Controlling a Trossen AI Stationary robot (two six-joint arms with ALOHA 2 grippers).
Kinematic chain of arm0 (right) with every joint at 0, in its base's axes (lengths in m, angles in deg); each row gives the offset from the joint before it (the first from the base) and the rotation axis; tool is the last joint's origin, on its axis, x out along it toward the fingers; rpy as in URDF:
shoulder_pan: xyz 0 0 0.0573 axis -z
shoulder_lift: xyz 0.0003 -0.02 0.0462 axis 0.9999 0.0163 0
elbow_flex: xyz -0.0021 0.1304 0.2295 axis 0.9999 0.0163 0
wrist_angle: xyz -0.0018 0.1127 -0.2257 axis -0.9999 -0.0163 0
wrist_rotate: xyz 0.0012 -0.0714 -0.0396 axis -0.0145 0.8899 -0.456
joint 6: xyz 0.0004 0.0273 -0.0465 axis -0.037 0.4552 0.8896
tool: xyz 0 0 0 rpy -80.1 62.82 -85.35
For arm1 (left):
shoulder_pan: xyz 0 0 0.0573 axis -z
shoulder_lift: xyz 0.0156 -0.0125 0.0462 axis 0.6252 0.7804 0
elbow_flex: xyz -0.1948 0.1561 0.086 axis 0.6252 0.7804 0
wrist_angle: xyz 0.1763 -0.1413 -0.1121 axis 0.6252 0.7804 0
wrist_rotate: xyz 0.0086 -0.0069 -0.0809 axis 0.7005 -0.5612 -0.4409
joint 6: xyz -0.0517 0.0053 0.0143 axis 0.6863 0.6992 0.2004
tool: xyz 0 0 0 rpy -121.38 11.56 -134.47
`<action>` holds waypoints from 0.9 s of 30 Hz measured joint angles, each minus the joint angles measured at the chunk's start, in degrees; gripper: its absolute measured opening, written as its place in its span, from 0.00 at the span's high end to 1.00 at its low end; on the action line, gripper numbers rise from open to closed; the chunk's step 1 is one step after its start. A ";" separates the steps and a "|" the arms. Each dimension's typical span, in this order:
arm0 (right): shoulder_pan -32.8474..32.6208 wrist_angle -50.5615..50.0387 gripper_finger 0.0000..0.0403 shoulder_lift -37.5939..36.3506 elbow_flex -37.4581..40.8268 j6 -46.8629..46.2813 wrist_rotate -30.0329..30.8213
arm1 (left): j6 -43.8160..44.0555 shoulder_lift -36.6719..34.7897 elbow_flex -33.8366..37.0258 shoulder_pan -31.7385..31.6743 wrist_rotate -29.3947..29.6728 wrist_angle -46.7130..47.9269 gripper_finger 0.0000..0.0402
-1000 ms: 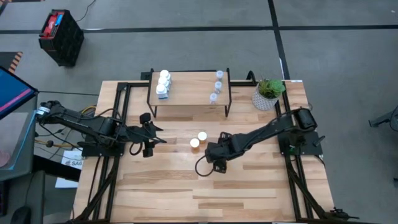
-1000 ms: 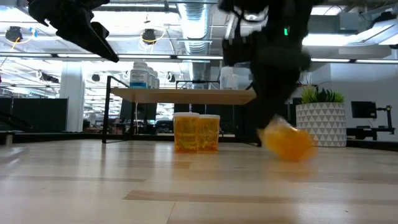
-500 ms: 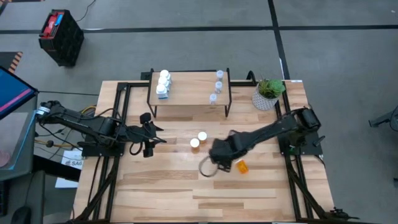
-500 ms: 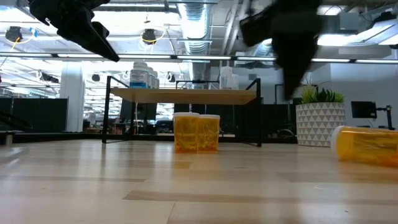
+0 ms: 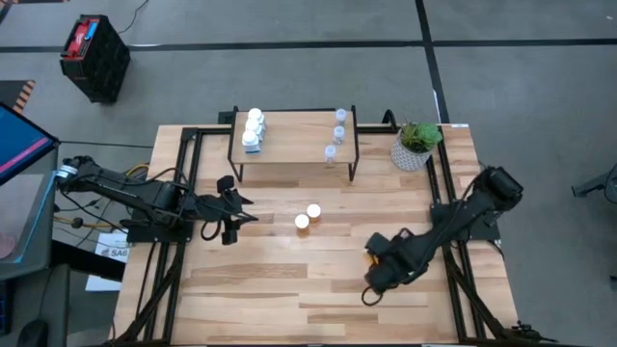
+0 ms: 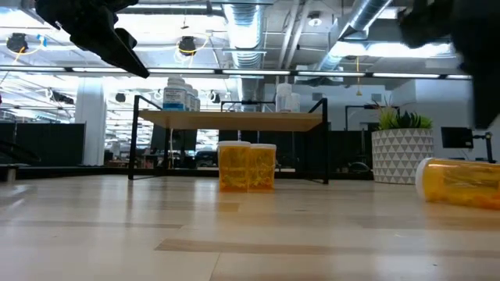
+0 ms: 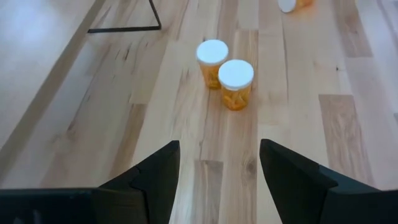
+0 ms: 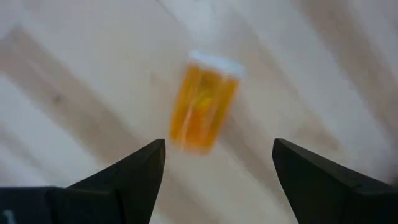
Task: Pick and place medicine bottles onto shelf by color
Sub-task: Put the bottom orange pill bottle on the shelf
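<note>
1. The bench [image 5: 289, 280] carried the shelf [image 5: 294, 145], well beyond both claws, with three blue-labelled white bottles [image 5: 253, 130] at one end of its top and three clear bottles [image 5: 335, 133] at the other; the middle of the top was bare.
2. The right claw [image 8: 214, 163] hung with its fingers wide apart and empty, directly over a toppled orange bottle [image 8: 204, 107] lying on its side on the bench.
3. To do the pick well, I judged the right claw should descend squarely, span the barrel across its narrow width, and close gently so it could not roll.
4. The left claw [image 7: 214, 163] waited, fingers apart and empty, with two upright orange bottles [image 7: 225, 81] ahead of it.
5. The orange bottles appeared to hold orange contents under white caps.
</note>
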 joint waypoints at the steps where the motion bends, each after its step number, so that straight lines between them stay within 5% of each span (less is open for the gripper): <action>1: 0.35 0.52 0.21 0.05 0.77 0.11 0.30 | 0.23 0.00 0.00 0.00 0.01 -0.24 0.48; 11: 5.50 14.08 0.21 -0.06 7.60 5.98 -2.59 | 0.83 0.00 0.02 0.00 -0.04 -0.32 0.48; 27: 6.71 17.80 0.21 5.37 10.94 4.79 -4.59 | 0.60 0.00 0.04 0.00 0.02 0.27 0.48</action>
